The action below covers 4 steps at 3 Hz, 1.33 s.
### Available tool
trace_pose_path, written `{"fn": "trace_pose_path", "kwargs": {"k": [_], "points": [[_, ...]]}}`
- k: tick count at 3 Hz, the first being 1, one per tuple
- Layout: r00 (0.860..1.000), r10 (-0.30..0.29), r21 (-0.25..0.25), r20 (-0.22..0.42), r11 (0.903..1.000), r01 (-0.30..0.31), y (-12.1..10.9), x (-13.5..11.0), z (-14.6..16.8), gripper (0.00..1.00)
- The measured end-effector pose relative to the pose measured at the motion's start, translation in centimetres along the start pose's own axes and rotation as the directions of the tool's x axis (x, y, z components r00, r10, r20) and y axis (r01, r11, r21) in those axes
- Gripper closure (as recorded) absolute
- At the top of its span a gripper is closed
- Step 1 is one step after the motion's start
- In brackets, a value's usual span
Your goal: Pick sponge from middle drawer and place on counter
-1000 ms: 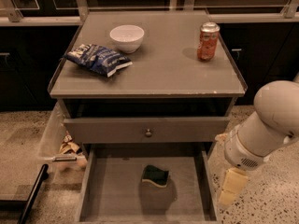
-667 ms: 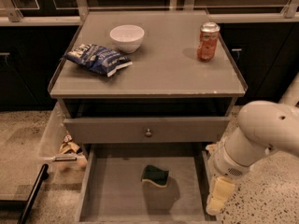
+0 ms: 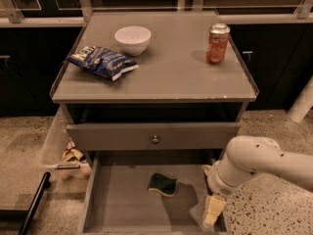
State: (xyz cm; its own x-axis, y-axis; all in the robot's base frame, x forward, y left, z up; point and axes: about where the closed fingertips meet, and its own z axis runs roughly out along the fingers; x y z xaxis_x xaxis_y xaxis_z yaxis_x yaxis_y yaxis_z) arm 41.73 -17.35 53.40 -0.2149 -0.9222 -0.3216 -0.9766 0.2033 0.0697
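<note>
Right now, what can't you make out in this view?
All camera view.
- Gripper, low at the middle drawer's right front corner: contact with the wall unclear.
- Drawer's front end: cut by the bottom edge.
- Its right wall: hidden behind the arm.
- Sponge underside: faces the drawer floor.
- Can label: too small.

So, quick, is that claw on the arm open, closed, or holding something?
Gripper: open; it is low at the right side of the middle drawer, apart from the sponge on the drawer floor.
</note>
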Motion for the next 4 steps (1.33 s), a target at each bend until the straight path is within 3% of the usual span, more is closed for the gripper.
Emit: {"fn": "trace_pose_path", "kwargs": {"k": [1, 2, 3, 4], "points": [[1.0, 0.0, 0.0, 0.0, 1.0, 0.0, 0.0, 0.0, 0.0, 0.0], [0.999, 0.019, -0.003, 0.028, 0.9998, -0.019, -0.1, 0.0, 2.3, 0.0], [0.995, 0.052, 0.024, 0.081, 0.9982, -0.054, -1.1, 0.0, 6.1, 0.0], [0.983, 0.073, 0.058, 0.171, 0.9948, -0.084, -3.0, -0.9, 9.6, 0.0]]}}
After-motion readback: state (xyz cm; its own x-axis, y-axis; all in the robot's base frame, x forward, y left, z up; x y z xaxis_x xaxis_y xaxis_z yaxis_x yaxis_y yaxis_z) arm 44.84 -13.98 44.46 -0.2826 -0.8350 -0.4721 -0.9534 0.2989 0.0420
